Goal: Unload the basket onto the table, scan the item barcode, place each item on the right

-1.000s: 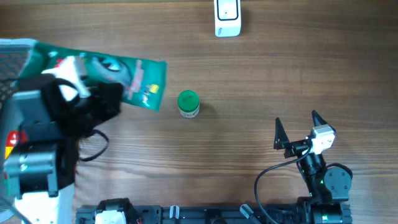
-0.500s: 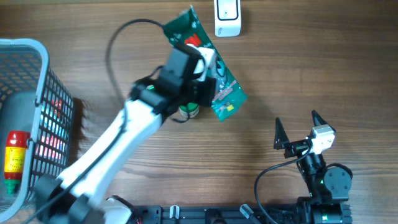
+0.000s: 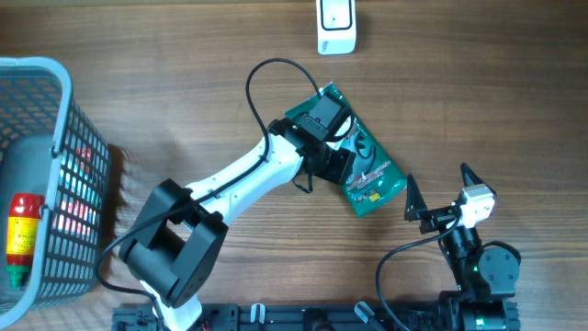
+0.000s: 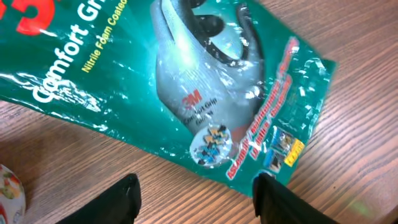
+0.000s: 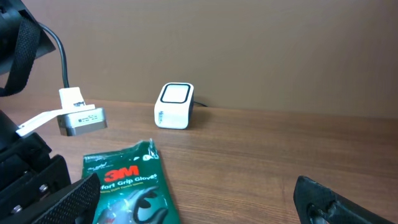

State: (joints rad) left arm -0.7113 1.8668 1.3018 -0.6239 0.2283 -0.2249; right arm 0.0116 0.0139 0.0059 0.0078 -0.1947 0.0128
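The left arm (image 3: 234, 179) is stretched out across the table (image 3: 478, 83) towards its middle, and the left gripper (image 4: 198, 182) hangs just over the green packet (image 3: 375, 186). From its wrist camera both fingers (image 4: 127, 198) stand apart with only packet edge and bare wood between them, so it is open and has hold of nothing

The packet lies flat on the wood, set at a slant, printed side up: a grey glove pictured on it, a 3M mark and the words Comfort Grip. The arm's end covers its upper half from above; the lower half shows clear. It sits between the white scanner (image 3: 335, 26), which stands well apart at the far edge, and the right gripper (image 3: 438, 176). From overhead the packet's lower corner comes just beside one tip of that gripper, though I cannot tell whether they touch

The right gripper waits near the front edge with its jaws spread wide and empty, looking past the packet at the scanner

Far to the left stands a wire basket (image 3: 48, 66) with a red and yellow bottle (image 3: 20, 234) inside
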